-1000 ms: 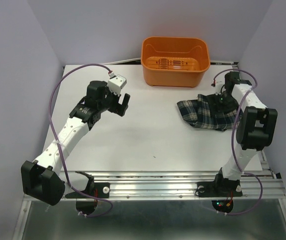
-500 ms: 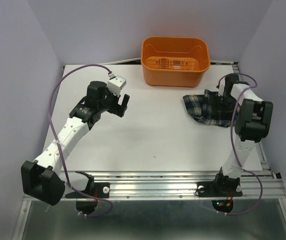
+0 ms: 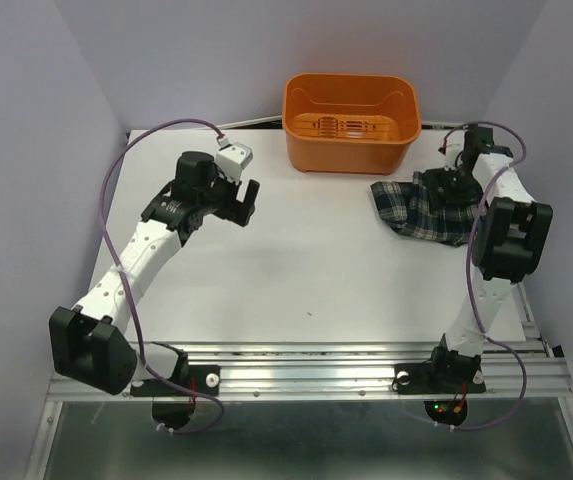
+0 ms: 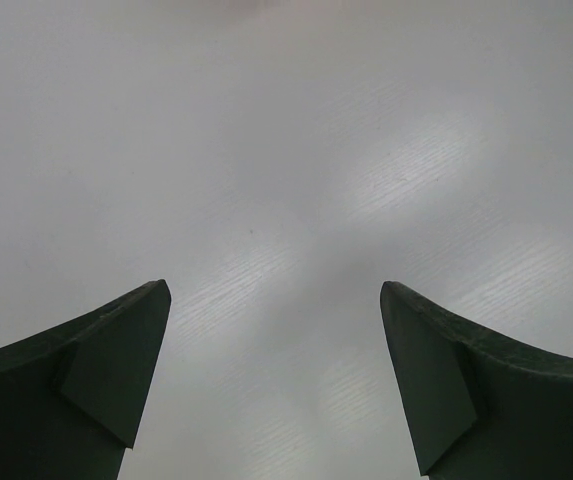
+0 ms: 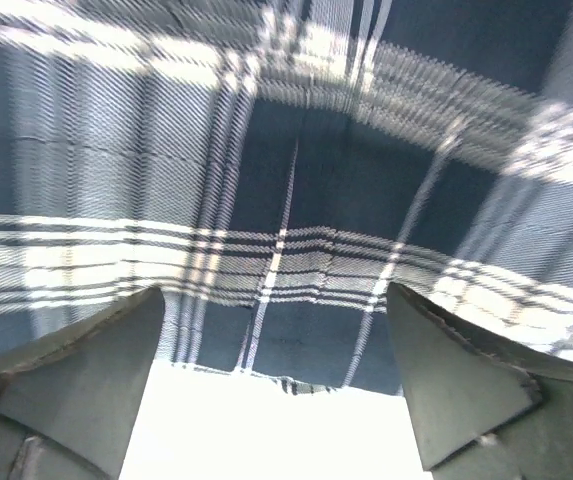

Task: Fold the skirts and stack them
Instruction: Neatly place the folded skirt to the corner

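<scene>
From above, a single plaid skirt (image 3: 418, 212) lies crumpled on the right side of the white tabletop (image 3: 296, 265), towards the far edge, near the orange basket (image 3: 351, 120) but apart from it and outside it. The right arm reaches over it, and the right claw (image 3: 445, 188) moves just above the skirt's right part; from this height its fingers cannot be made out. The left claw (image 3: 243, 203) hangs over bare tabletop on the left side, well apart from the skirt, its two fingers parted with nothing between them. On the left wrist camera, the left claw (image 4: 273, 290) shows both dark fingers spread wide, and only plain white tabletop (image 4: 266, 120) beyond them. On the right wrist camera, the right claw (image 5: 274, 300) likewise has its fingers spread wide, not closed on anything; the skirt (image 5: 296, 180) fills nearly the whole view just past the fingertips, blurred navy with white lines, and its edge ends between the fingers above a glaring white patch.
</scene>
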Controlling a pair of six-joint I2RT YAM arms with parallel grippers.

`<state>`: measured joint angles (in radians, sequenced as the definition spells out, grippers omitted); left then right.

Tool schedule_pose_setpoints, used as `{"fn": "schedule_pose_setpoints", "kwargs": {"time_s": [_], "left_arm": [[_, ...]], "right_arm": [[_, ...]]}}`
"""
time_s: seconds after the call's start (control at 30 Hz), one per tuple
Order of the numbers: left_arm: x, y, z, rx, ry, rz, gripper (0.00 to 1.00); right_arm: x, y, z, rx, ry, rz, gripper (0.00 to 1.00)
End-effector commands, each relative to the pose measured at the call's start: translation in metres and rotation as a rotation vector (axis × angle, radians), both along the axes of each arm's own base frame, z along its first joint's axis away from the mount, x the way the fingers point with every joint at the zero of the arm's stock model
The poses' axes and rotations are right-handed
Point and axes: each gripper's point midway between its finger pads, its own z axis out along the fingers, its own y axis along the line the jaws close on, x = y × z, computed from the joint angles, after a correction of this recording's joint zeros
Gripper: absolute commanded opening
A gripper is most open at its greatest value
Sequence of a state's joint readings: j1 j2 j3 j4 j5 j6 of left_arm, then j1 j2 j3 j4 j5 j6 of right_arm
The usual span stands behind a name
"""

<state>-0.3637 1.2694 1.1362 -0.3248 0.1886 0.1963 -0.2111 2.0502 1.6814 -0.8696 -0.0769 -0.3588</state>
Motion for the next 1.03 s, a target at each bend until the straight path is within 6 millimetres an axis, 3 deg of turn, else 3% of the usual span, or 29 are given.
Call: {"fn": "schedule_pose_setpoints", "kwargs": {"time_s": [0.0, 0.07, 0.17, 0.3, 0.33, 0.37, 0.4, 0.43, 0.47, 0.53, 0.57, 0.6, 0.63, 0.77, 0.9, 1.0], "left_arm": [[0.019, 0.003, 0.02, -0.046, 0.025, 0.021, 0.98], [0.028, 0.003, 0.03, -0.08, 0.042, 0.004, 0.98], [0.042, 0.012, 0.036, -0.131, 0.057, 0.005, 0.98], [0.061, 0.019, 0.05, -0.135, -0.007, 0.025, 0.98], [0.063, 0.02, 0.048, -0.129, -0.01, 0.03, 0.99], [0.065, 0.022, 0.046, -0.124, -0.015, 0.041, 0.98], [0.065, 0.023, 0.045, -0.12, -0.018, 0.042, 0.98], [0.064, 0.023, 0.042, -0.119, -0.018, 0.043, 0.98], [0.062, 0.024, 0.039, -0.119, -0.016, 0.045, 0.98], [0.054, 0.026, 0.024, -0.113, 0.001, 0.05, 0.98], [0.046, 0.028, 0.006, -0.105, 0.036, 0.052, 0.98], [0.041, 0.03, 0.005, -0.097, 0.02, 0.053, 0.98], [0.037, 0.032, -0.002, -0.092, 0.027, 0.056, 0.98], [0.014, 0.041, -0.041, -0.05, 0.072, 0.067, 0.98], [-0.001, 0.045, -0.052, -0.037, 0.068, 0.058, 0.98], [-0.004, 0.046, -0.046, -0.031, 0.048, 0.05, 0.98]], "right_arm": [[0.033, 0.017, 0.095, 0.088, -0.235, 0.056, 1.0], [0.039, 0.031, 0.133, 0.129, -0.295, 0.066, 1.0], [0.036, 0.065, 0.161, 0.228, -0.329, 0.11, 1.0], [0.015, 0.129, 0.162, 0.374, -0.317, 0.16, 1.0], [0.009, 0.154, 0.159, 0.396, -0.308, 0.198, 1.0], [0.005, 0.169, 0.169, 0.416, -0.35, 0.218, 1.0], [-0.013, 0.195, 0.145, 0.449, -0.282, 0.25, 1.0], [-0.017, 0.196, 0.139, 0.459, -0.28, 0.236, 1.0], [-0.028, 0.217, 0.131, 0.476, -0.261, 0.275, 1.0], [-0.051, 0.237, 0.105, 0.492, -0.21, 0.3, 1.0], [-0.061, 0.253, 0.097, 0.492, -0.195, 0.341, 1.0], [-0.071, 0.259, 0.09, 0.484, -0.187, 0.365, 1.0], [-0.088, 0.261, 0.067, 0.467, -0.136, 0.383, 1.0], [-0.109, 0.26, 0.045, 0.373, -0.115, 0.432, 1.0], [-0.118, 0.26, 0.045, 0.376, -0.114, 0.44, 1.0], [-0.119, 0.259, 0.048, 0.369, -0.121, 0.441, 1.0]]}}
